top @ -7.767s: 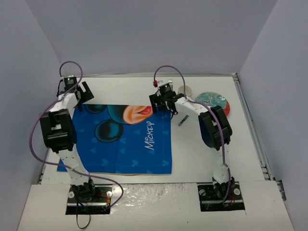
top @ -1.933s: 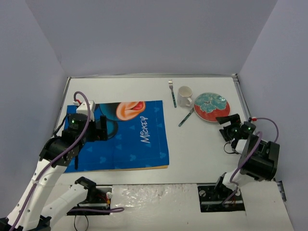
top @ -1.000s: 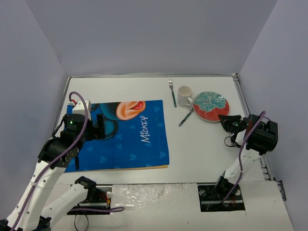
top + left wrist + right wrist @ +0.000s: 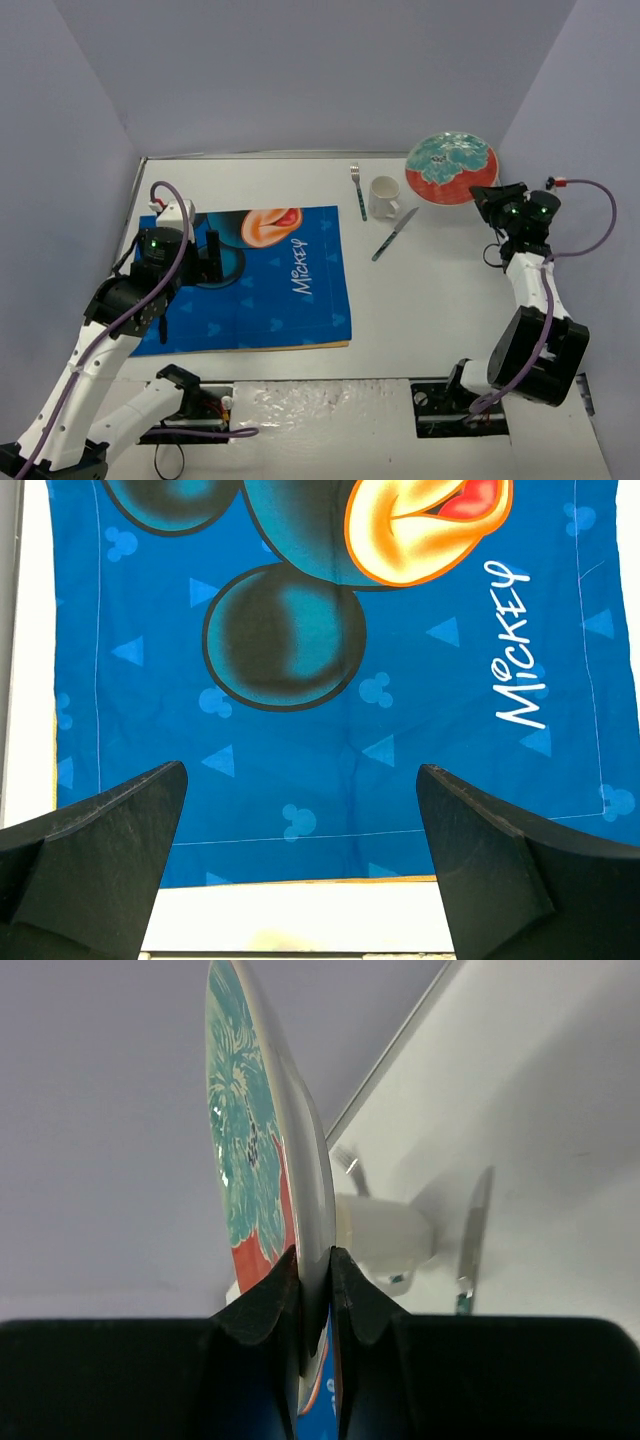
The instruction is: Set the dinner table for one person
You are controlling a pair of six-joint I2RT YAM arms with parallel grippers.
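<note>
My right gripper (image 4: 487, 196) (image 4: 313, 1260) is shut on the rim of a red and teal plate (image 4: 451, 168) (image 4: 262, 1160), which hangs in the air above the far right of the dinner table (image 4: 430, 290). To the left of it on the table are a white mug (image 4: 383, 198) (image 4: 385, 1236), a knife (image 4: 395, 233) (image 4: 475, 1228) and a fork (image 4: 357, 192). The blue Mickey Mouse placemat (image 4: 250, 280) (image 4: 330, 680) lies flat on the left. My left gripper (image 4: 200, 262) (image 4: 300, 850) hovers open over the placemat's near part, holding nothing.
Grey walls enclose the table on three sides. A metal rail (image 4: 530, 280) runs along the right edge. The right arm's cable (image 4: 600, 215) loops toward the right wall.
My right gripper has lifted the plate off the table and carried it up and toward the back. The left arm has moved and risen to hover over the placemat.
</note>
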